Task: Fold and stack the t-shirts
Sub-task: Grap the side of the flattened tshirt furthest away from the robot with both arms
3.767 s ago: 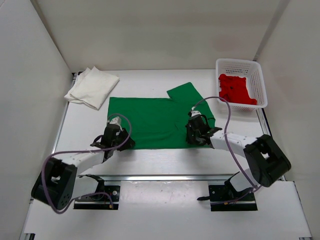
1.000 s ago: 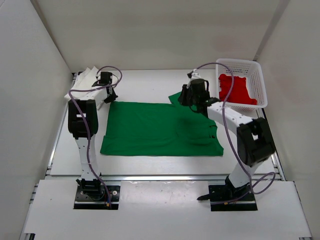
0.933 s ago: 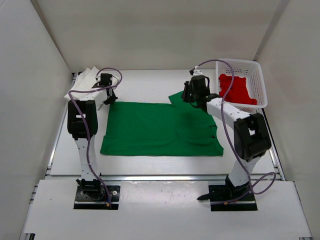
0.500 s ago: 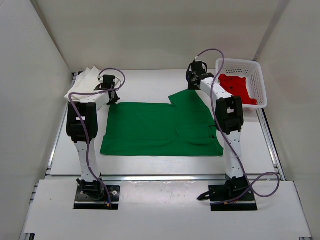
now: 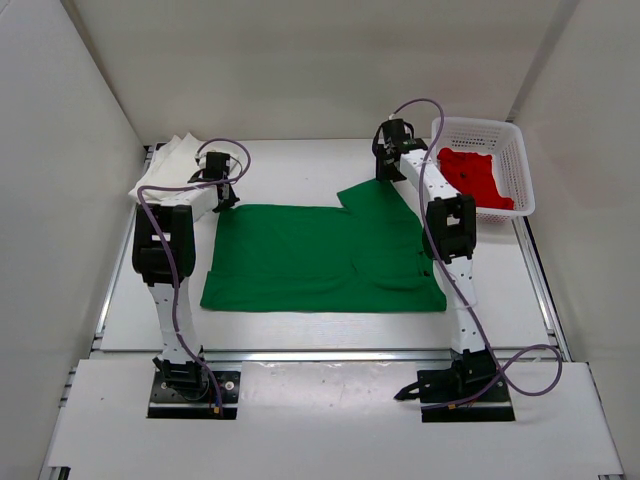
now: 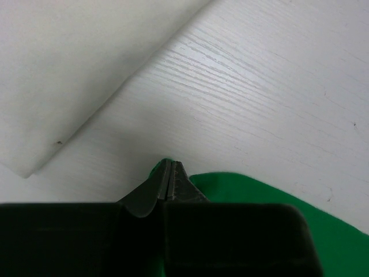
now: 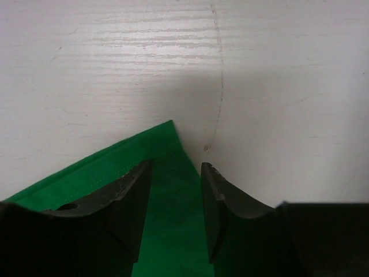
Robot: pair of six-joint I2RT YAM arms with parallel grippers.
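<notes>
The green t-shirt (image 5: 310,255) lies spread flat mid-table, one sleeve pointing to the back right. My left gripper (image 5: 224,196) is at its back left corner. In the left wrist view the gripper (image 6: 170,164) is shut, with a sliver of green cloth (image 6: 259,196) pinched at the tips. My right gripper (image 5: 383,172) is at the sleeve's far corner. Seen from the right wrist, the gripper (image 7: 176,167) is open and straddles the green corner (image 7: 115,164), which lies on the table. The white t-shirt (image 5: 172,170) (image 6: 75,75) lies folded at the back left. The red t-shirt (image 5: 470,180) sits crumpled in the basket.
A white lattice basket (image 5: 480,125) stands at the back right, close to my right arm. White walls enclose the table on three sides. Metal rails run along the table's left, right and near edges.
My right gripper has moved toward the back to the sleeve corner and opened. My left gripper has moved well toward the back and closed on the shirt corner.
</notes>
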